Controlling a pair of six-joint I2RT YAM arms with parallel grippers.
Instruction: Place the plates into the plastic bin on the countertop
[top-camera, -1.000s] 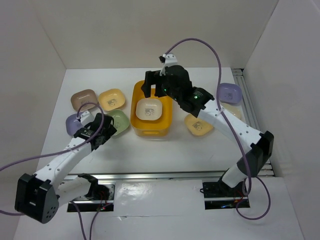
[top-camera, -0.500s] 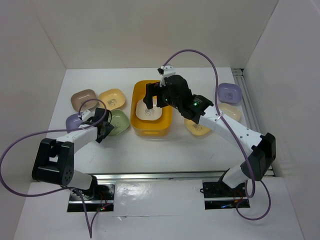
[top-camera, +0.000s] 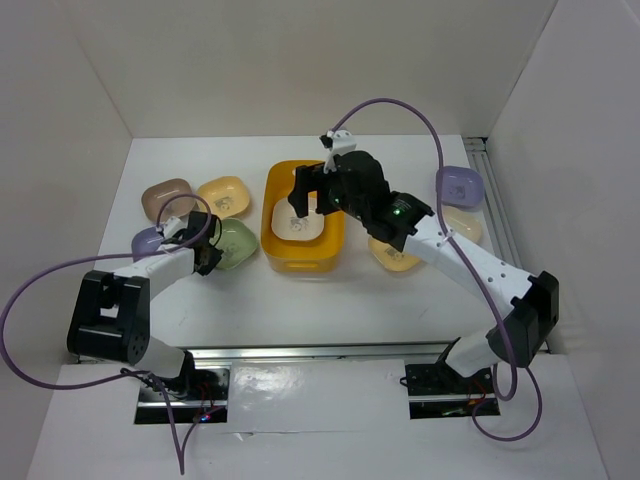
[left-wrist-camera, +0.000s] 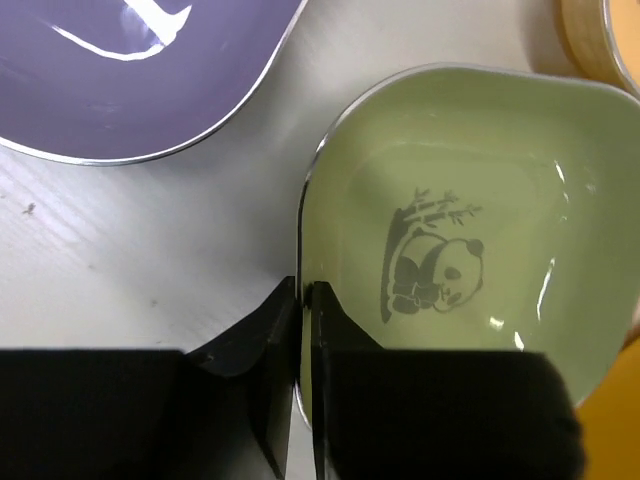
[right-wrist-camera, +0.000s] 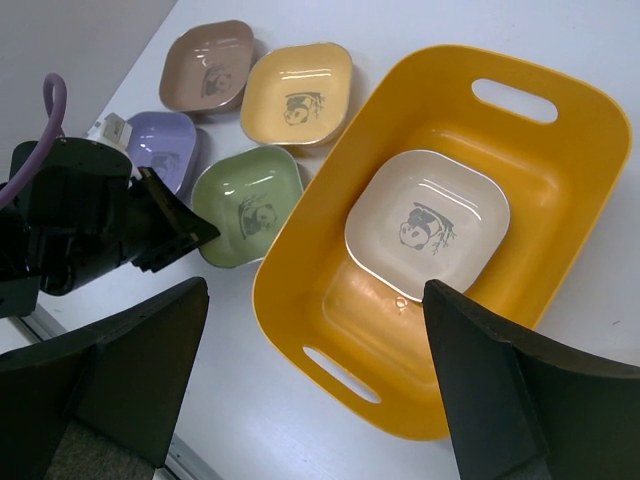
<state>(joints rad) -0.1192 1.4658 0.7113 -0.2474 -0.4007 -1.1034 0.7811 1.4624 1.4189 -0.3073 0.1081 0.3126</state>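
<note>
**Left gripper** (left-wrist-camera: 304, 300): the jaws are closed almost fully onto the rim of the green plate (left-wrist-camera: 450, 230), one finger outside the rim and one inside. In the wrist view the grip sits at the lower left of the plate. The green plate lies on the countertop (top-camera: 320, 295), left of centre in the top view, just beside the left wall of the bin (top-camera: 270, 215).

**Right gripper** (right-wrist-camera: 315, 292): the jaws are wide apart and hold nothing. It hangs above the bin.

**Bin**: centre of the top view. One cream plate (right-wrist-camera: 428, 222) lies flat on its floor.

**Other plates**, all on the countertop outside the bin:
- Upper left: the taupe plate (top-camera: 167, 198) and yellow plate (top-camera: 223, 196) lie side by side.
- Left: the lavender plate (top-camera: 150, 242) lies below the taupe plate, just left of the green plate.
- Upper right: the second lavender plate (top-camera: 458, 185), with the second cream plate (top-camera: 462, 222) below it.
- Right of the bin: the second yellow plate (top-camera: 395, 255), partly covered by the right arm.
</note>
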